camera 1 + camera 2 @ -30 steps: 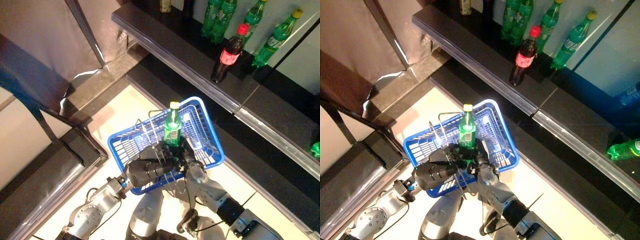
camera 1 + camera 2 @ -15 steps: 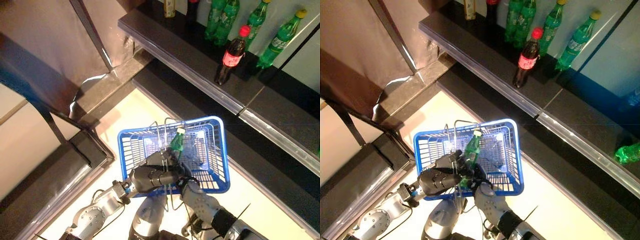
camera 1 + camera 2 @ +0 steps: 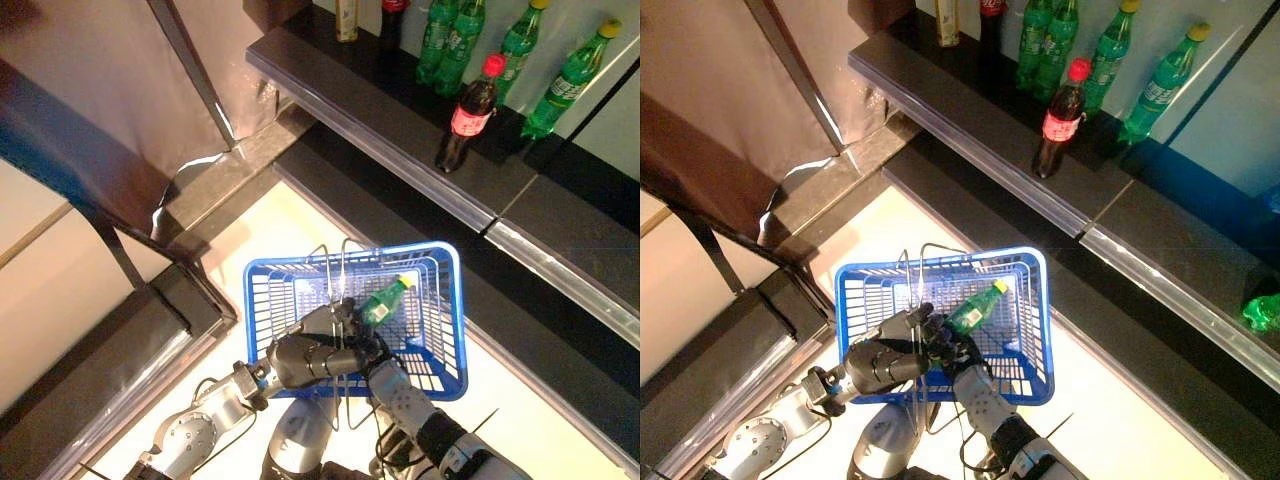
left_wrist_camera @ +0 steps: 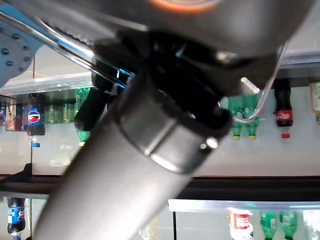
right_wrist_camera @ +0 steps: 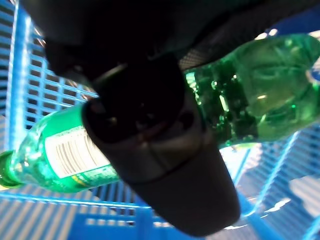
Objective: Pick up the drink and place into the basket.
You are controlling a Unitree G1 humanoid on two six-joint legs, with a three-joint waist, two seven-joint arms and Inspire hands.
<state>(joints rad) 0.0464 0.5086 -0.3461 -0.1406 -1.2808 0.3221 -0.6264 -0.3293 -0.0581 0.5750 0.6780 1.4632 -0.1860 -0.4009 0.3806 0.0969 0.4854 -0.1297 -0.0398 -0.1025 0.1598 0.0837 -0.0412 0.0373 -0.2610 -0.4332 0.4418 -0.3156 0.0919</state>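
A blue plastic basket (image 3: 452,330) hangs in front of me over the pale floor. My left hand (image 3: 300,355) is shut round its wire handles (image 3: 335,262) above the basket's middle. A green drink bottle (image 3: 381,300) with a yellow cap lies tilted inside the basket, cap pointing toward the far right corner. My right hand (image 3: 375,345) reaches in over the near rim and is shut on the bottle's lower part. In the right wrist view the thumb (image 5: 155,165) crosses the bottle (image 5: 250,85) above the blue mesh.
A long dark shelf (image 3: 400,150) runs behind the basket, bearing a red-capped cola bottle (image 3: 468,112) and several green bottles (image 3: 440,35). Another green bottle (image 3: 1265,312) lies at the far right. A dark frame and ledge (image 3: 150,250) stand to the left.
The bottle has gone from upright above the basket to tilted down inside it, still in my right hand. The basket has levelled out, and the camera view has shifted.
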